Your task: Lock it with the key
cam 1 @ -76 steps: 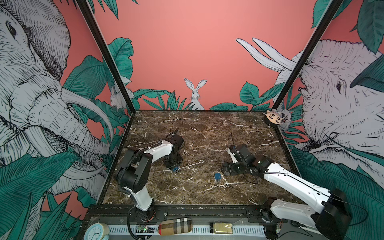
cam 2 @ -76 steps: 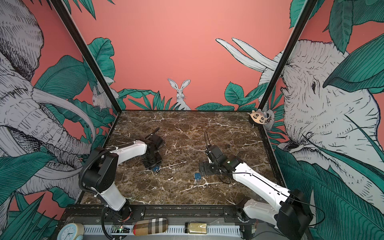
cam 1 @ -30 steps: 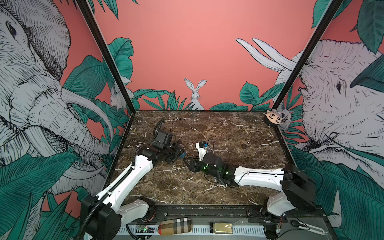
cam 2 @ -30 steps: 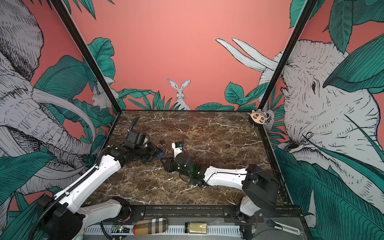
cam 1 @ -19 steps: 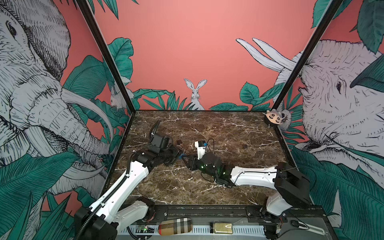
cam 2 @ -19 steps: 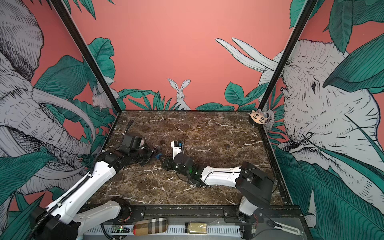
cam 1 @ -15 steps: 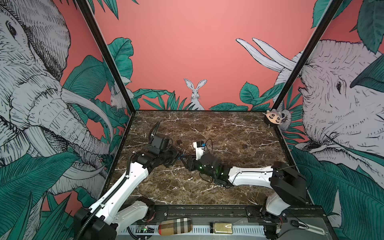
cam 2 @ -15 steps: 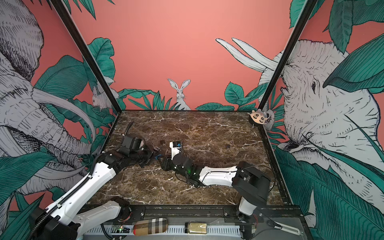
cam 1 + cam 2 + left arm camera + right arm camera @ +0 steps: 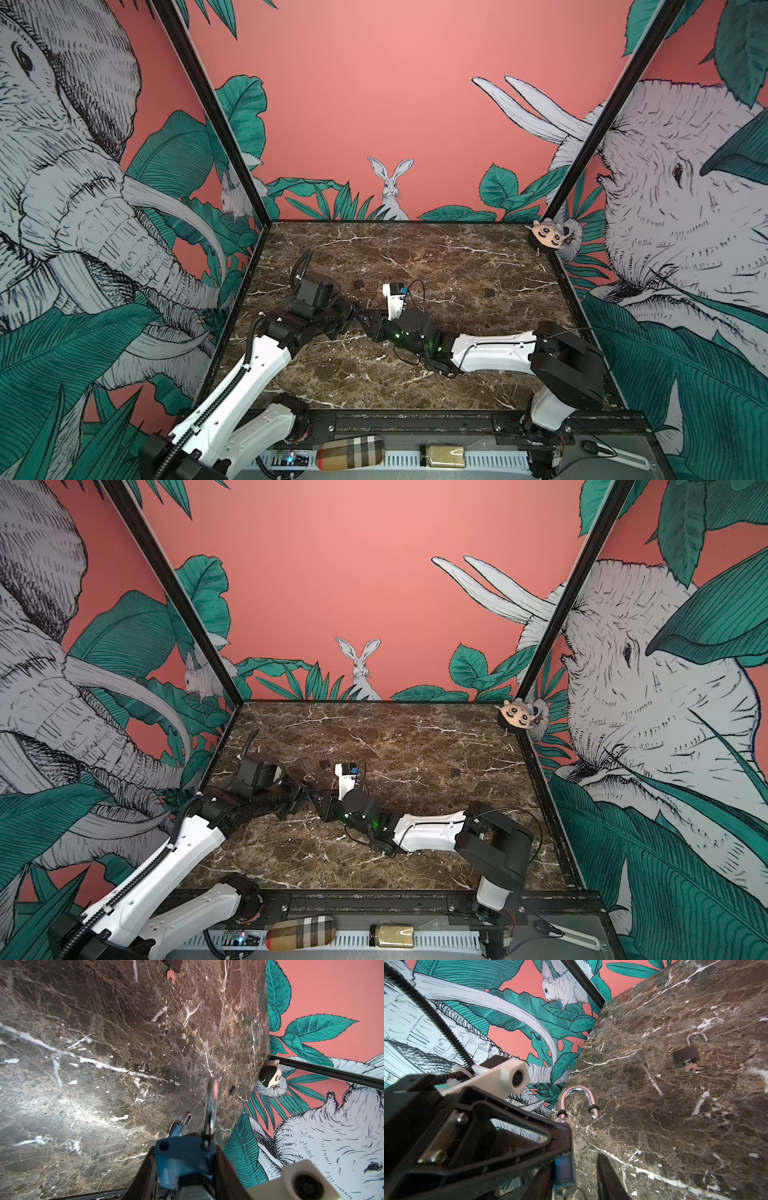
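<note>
Nearest me, low in both top views, the front rail (image 9: 415, 428) carries a plaid case (image 9: 351, 453) and a small jar (image 9: 442, 456). Past the rail, over the left-centre of the marbled tabletop (image 9: 457, 257), my two claws meet tip to tip.

The left claw (image 9: 348, 316) is clenched on the blue padlock (image 9: 182, 1157) and holds it clear of the surface. The padlock's chrome shackle (image 9: 578, 1095) stands open, with one leg free of the body.

The right claw (image 9: 575, 1180) has a finger on either side of the lock's lower end, where a wire ring (image 9: 572, 1191) hangs. A gap shows beside one finger, and this claw does not grip anything. I cannot make out any key at that end.

Farther back, above the claws in the frame, a dark padlock (image 9: 358, 283) lies flat on the tabletop. Its shackle is open and a key (image 9: 691, 1067) sits in its base. A small dark block (image 9: 490, 292) lies well apart to the right. At the far right corner sits a toy head (image 9: 547, 237).
</note>
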You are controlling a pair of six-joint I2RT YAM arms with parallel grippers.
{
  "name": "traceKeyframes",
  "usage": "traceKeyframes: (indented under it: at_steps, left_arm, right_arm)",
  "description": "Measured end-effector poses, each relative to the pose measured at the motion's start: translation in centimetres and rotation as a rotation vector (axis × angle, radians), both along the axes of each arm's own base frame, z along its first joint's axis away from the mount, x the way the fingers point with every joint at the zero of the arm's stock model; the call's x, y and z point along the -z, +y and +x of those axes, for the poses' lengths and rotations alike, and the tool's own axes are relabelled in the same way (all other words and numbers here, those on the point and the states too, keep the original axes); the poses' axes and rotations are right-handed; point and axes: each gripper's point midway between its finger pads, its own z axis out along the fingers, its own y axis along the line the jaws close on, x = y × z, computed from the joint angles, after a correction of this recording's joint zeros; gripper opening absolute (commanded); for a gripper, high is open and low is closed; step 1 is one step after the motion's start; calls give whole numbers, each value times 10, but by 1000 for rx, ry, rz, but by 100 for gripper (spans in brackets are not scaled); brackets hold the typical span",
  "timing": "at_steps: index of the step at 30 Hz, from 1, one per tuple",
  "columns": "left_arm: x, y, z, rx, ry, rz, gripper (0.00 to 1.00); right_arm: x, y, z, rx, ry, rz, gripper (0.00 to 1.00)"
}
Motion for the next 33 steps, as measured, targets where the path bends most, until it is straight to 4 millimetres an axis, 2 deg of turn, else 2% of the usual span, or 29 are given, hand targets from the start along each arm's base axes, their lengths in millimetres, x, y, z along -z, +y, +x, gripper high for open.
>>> traceKeyframes:
  at_steps: [13, 20, 26, 29, 33]
  left_arm:
    - [4, 1, 0, -20, 8, -11, 25]
    - [5, 1, 0, -25, 11, -16, 25]
    - [8, 1, -1, -34, 20, -19, 25]
    - [9, 2, -1, -37, 20, -19, 32]
    - [8, 2, -2, -39, 15, -23, 52]
  right_arm:
    - [1, 3, -2, -14, 9, 14, 23]
    - [2, 5, -2, -18, 13, 21, 22]
    - [3, 7, -5, -26, 17, 13, 11]
    - [4, 7, -6, -28, 17, 10, 8]
    - [4, 8, -7, -30, 14, 9, 6]
